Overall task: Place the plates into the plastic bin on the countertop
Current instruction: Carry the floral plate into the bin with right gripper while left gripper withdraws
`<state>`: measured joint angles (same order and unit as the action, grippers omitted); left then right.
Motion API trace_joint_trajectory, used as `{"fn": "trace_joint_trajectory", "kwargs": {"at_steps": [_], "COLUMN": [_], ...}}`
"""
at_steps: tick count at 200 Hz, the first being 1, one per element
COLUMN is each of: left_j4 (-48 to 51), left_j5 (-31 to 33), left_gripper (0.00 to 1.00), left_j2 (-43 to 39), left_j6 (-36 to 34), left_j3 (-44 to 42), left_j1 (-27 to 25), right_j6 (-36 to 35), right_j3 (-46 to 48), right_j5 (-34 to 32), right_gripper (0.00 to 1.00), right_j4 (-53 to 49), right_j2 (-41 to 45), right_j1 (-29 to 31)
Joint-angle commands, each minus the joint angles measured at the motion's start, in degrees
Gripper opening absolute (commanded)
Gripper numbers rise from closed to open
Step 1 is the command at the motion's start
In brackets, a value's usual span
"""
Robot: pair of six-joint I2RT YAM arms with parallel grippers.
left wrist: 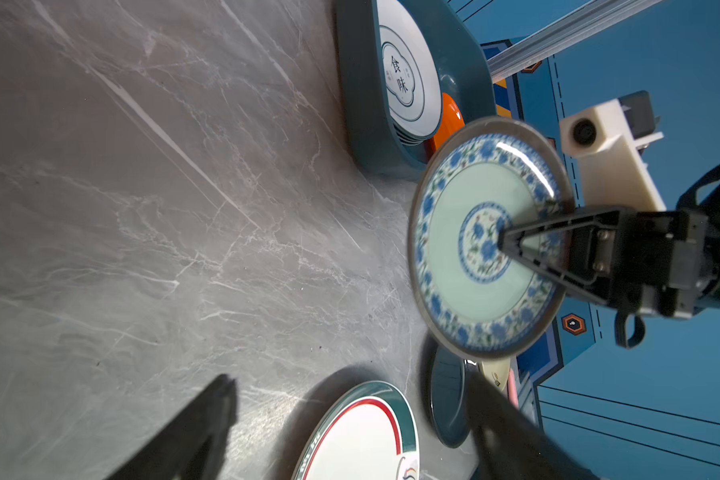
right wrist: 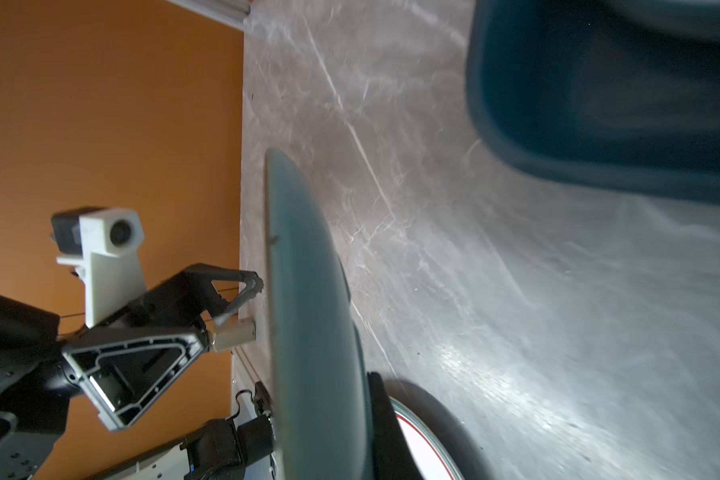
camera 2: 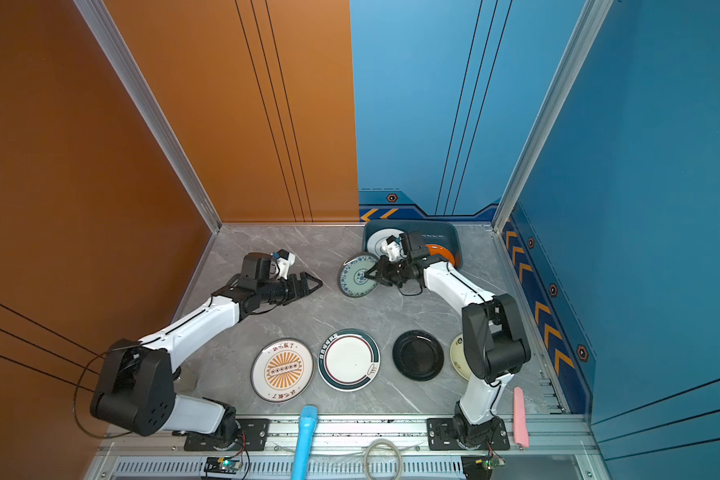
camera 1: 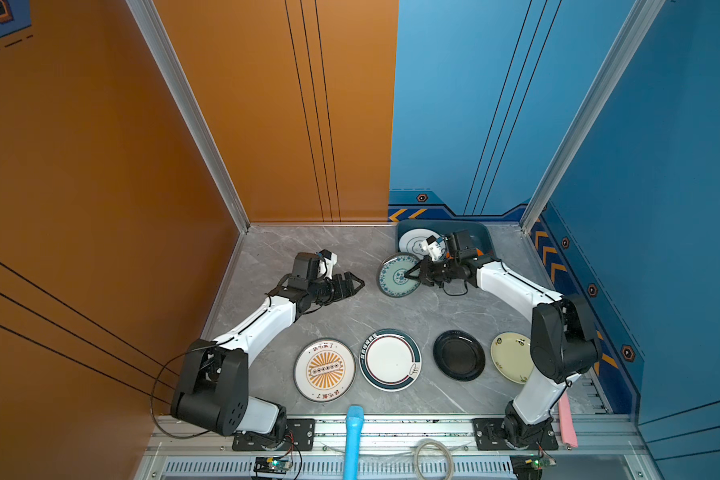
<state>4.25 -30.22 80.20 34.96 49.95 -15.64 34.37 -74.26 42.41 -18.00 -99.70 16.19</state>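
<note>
My right gripper [camera 1: 408, 274] is shut on the rim of a teal patterned plate [camera 1: 393, 278], held tilted on edge well above the countertop [camera 1: 350, 316], beside the plastic bin [camera 1: 486, 237]. The left wrist view shows the plate [left wrist: 466, 195] face-on, pinched by the right gripper [left wrist: 504, 241]. My left gripper [camera 1: 358, 282] stands open and empty, a short way left of the plate. In the bin lie a white plate [camera 1: 410, 240] and an orange plate [camera 2: 443, 251]. Sunburst [camera 1: 325, 370], teal-rimmed [camera 1: 390, 359], black [camera 1: 459, 355] and cream [camera 1: 510, 357] plates lie in a row near the front.
A blue handle [camera 1: 354, 440], a pink strip [camera 1: 567, 419] and a coiled cable [camera 1: 433, 457] rest on the front rail. Orange and blue walls close in the countertop on three sides. The right arm's elbow [camera 1: 562, 336] overhangs the cream plate.
</note>
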Motion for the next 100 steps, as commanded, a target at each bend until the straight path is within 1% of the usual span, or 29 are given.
{"fn": "trace_joint_trajectory", "kwargs": {"at_steps": [1, 22, 42, 68, 100], "left_j4": [-4.32, -10.21, -12.11, -10.59, -6.08], "left_j5": [1.31, 0.71, 0.33, 0.49, 2.26], "left_gripper": [0.98, 0.98, 0.98, 0.98, 0.98], "left_j2": [-2.68, -4.32, -5.32, -7.68, -9.88], "left_j6": [1.82, 5.49, 7.3, 6.52, 4.4], "left_j3": [-4.14, -8.38, -10.43, -11.02, -10.15], "left_j1": [1.02, 2.71, 4.33, 5.06, 5.33], "right_j6": [-3.31, -3.7, -3.74, -4.05, -4.91], "right_j3": [-2.06, -2.83, -5.3, -10.38, -18.52], "right_j5": [-3.68, -6.37, -8.31, -11.56, -13.94], "right_gripper": [0.0, 0.0, 0.0, 0.0, 0.0], "right_j4": [-5.38, -6.66, -8.02, -10.57, -15.12], "right_j2": [3.76, 4.16, 2.95, 0.02, -5.87], "right_j1": [-3.69, -7.9, -11.64, -15.5, -18.21]}}
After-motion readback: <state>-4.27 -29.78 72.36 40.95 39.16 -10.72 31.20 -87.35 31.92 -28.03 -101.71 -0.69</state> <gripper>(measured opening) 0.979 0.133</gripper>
